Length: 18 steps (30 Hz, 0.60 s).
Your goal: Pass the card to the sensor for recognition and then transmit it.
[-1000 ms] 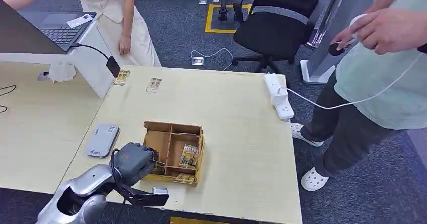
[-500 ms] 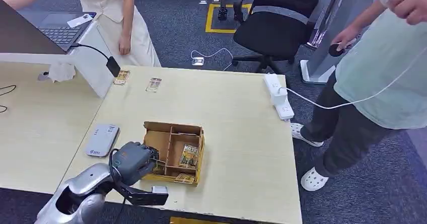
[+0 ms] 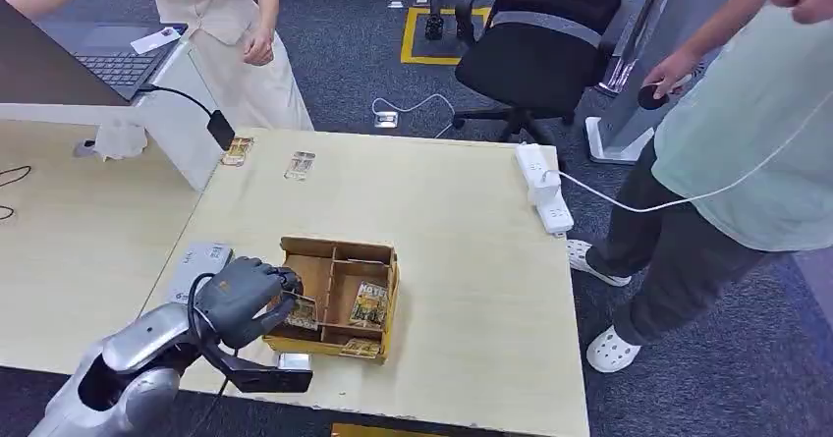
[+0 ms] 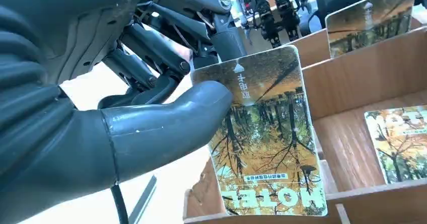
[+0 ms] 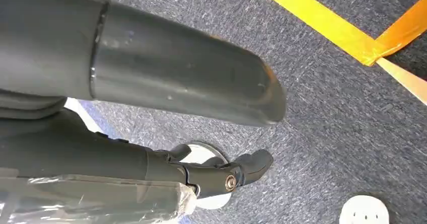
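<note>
Lower left of the head view: the grey flat card reader (image 3: pixel 199 266) lies on the pale wooden table (image 3: pixel 462 260), partly covered by the left hand (image 3: pixel 239 298).

The left hand holds a glossy autumn-forest hotel card (image 4: pixel 264 133) pinched between the thick grey thumb (image 4: pixel 166 126) and the darker fingers (image 4: pixel 151 58) behind it. The card sits at the left end of the open brown cardboard divider box (image 3: pixel 339 295), near lower centre of the head view. In the left wrist view its lower edge looks level with the box wall; I cannot tell if it is fully clear.

Risks, as I judge them:
- The thumb covers one corner only. A glossy card held that way may pivot or slip during the swing toward the reader.
- If the card's edge catches the box wall, the light box could be dragged or tipped, spilling the other cards in the box (image 3: pixel 368 304).
- The reader is just beside the box; a tilted card may not register.

Right hand (image 5: pixel 151 88): it hangs over grey carpet with nothing visible in it; how its fingers are set I cannot tell.
</note>
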Tool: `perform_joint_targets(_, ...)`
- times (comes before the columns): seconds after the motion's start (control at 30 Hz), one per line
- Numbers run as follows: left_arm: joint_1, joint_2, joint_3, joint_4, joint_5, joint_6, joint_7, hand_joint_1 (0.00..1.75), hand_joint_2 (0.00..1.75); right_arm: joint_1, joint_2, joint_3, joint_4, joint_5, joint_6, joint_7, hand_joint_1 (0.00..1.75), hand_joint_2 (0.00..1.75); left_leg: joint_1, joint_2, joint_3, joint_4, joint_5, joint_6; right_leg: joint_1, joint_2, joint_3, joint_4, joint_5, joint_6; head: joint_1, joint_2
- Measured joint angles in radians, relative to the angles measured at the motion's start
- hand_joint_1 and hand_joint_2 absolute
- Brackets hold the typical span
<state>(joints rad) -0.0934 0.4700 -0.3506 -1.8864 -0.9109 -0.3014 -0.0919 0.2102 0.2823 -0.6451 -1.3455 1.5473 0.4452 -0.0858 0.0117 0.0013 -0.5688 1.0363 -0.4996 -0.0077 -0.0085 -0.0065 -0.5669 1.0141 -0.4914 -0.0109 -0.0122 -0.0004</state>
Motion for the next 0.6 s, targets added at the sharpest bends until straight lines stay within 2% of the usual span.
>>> perform_joint_targets(0.33,-0.049,-0.012,0.029,-0.003,0.021,0.047,0.044,1.75,1.75,0.0,0.0,-0.002,0.0,0.008,-0.001,-0.004,0.0,0.0,0.0,0.0,0.0,0.0,0.0,0.0,0.0,0.0,0.0,0.0,0.0,0.0,0.0,0.0)
perform_joint_targets(0.47,-0.097,-0.055,0.087,-0.001,-0.033,0.06,0.104,1.75,1.75,-0.001,0.0,0.007,0.0,0.002,-0.001,0.0,0.0,0.0,0.0,0.0,0.0,0.0,0.0,0.0,0.0,0.0,0.0,0.0,0.0,0.0,0.0,0.0)
perform_joint_targets(0.6,-0.197,-0.118,0.172,0.031,-0.119,0.049,0.154,1.75,1.75,-0.004,0.0,0.025,0.002,0.01,-0.001,-0.01,0.0,0.0,0.0,0.0,0.0,0.0,0.001,0.001,0.0,0.0,0.0,0.0,0.001,0.001,0.0,0.0)
